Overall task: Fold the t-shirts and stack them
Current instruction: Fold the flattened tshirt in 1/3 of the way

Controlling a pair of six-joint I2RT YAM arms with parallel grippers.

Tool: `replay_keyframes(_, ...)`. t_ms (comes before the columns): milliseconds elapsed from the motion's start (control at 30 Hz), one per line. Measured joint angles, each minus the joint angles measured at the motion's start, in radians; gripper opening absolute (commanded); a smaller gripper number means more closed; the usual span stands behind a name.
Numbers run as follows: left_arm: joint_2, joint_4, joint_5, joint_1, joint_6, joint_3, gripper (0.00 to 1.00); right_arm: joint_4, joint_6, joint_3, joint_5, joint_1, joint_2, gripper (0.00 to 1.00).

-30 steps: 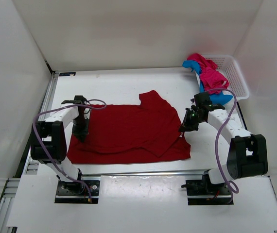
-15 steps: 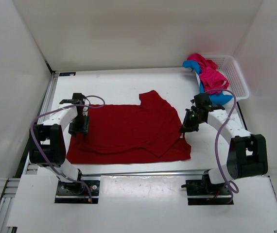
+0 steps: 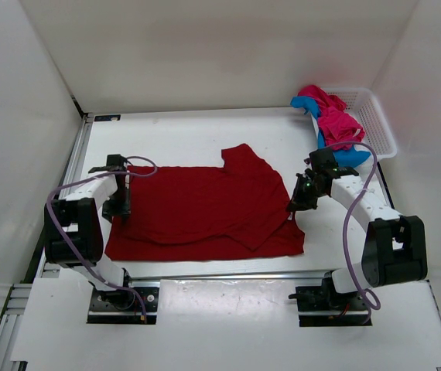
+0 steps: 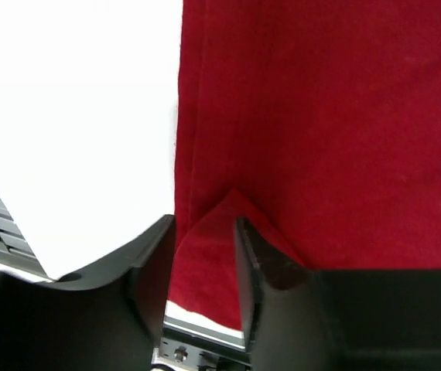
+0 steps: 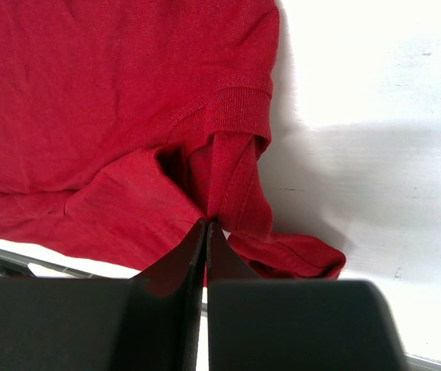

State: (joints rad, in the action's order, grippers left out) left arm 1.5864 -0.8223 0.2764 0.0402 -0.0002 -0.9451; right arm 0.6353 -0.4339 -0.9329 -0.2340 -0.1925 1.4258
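Observation:
The dark red t-shirt (image 3: 205,205) lies spread out across the middle of the table, one sleeve pointing to the back. My left gripper (image 3: 117,207) hovers at the shirt's left edge. In the left wrist view its jaws (image 4: 205,236) stand open over the red cloth (image 4: 321,116), where a small raised fold (image 4: 232,202) lies between them. My right gripper (image 3: 293,205) sits at the shirt's right edge, shut on a pinch of red fabric (image 5: 213,178) that rises to its fingertips (image 5: 207,224). The pink t-shirt (image 3: 336,122) and the blue t-shirt (image 3: 305,103) hang bunched over the basket's left rim.
The white mesh basket (image 3: 375,116) stands at the back right corner. Metal rails run along the table's left side (image 3: 77,154) and front edge (image 3: 220,274). White walls close in the back and both sides.
My left gripper has opened, let go of the shirt's left edge and drifted a little left. The right gripper has stayed still, shut on the cloth.

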Motion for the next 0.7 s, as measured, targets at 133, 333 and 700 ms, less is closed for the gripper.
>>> replay_keyframes(133, 0.03, 0.01, -0.008, 0.006, 0.0, 0.0, 0.42, 0.01, 0.007, 0.0, 0.0, 0.0, 0.0, 0.0)
replay_keyframes(333, 0.067, -0.005, -0.073, 0.007, 0.001, -0.013, 0.47, 0.035, 0.029, 0.0, 0.008, 0.0, 0.001, 0.0)
replay_keyframes(700, 0.115, -0.016, -0.114, 0.011, 0.001, -0.059, 0.3, 0.052, 0.05, -0.01, 0.011, 0.0, 0.029, 0.0)
